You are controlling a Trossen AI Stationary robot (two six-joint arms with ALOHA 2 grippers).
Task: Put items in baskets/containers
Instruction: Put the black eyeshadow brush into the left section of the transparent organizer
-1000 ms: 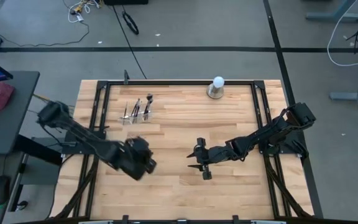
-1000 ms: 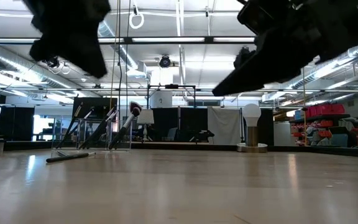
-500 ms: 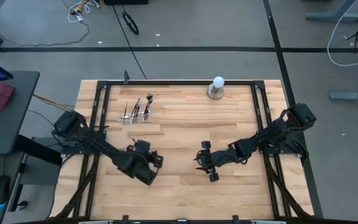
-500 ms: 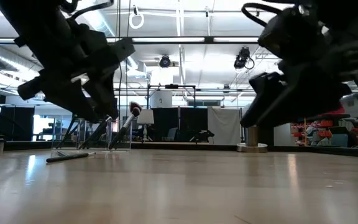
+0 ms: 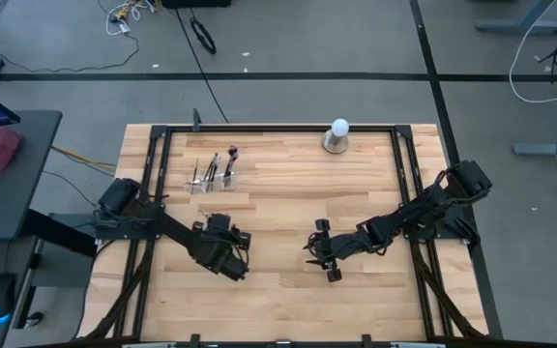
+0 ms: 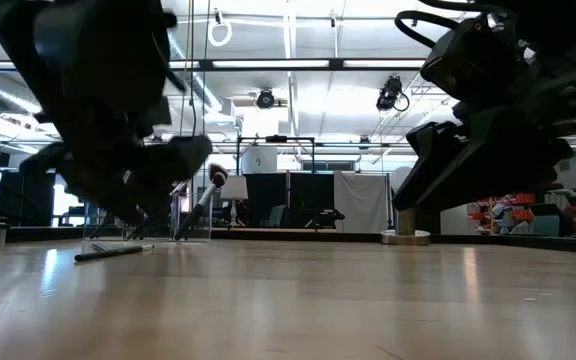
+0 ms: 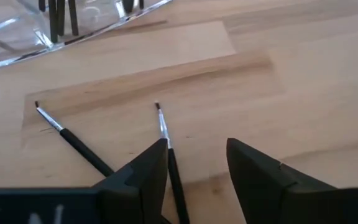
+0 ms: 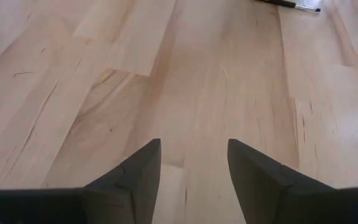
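Observation:
Two thin dark brushes lie flat on the wood: one [image 7: 73, 140] off to the side, the other [image 7: 165, 140] running in between the fingers of my left gripper [image 7: 197, 168], close beside one finger. That gripper [image 5: 218, 232] hangs low over the table, open and slanting down, and holds nothing. The clear holder [image 5: 213, 178] stands beyond it with several brushes upright inside [image 7: 61, 15]. In the low view a brush [image 6: 113, 252] lies in front of the holder [image 6: 148, 222]. My right gripper [image 8: 194, 168] is open over bare wood near the table's middle [image 5: 313, 251].
A white ball on a grey round base [image 5: 337, 135] stands at the far edge, right of the holder. One of the two thin brushes lies far ahead of the right gripper. Black frame rails [image 5: 153, 164] run along both sides of the table.
My left gripper has dropped from high above the table to just over the two lying brushes, tipping down and rolling as it came. My right gripper has sunk a little. The brushes and the holder have stayed where they were.

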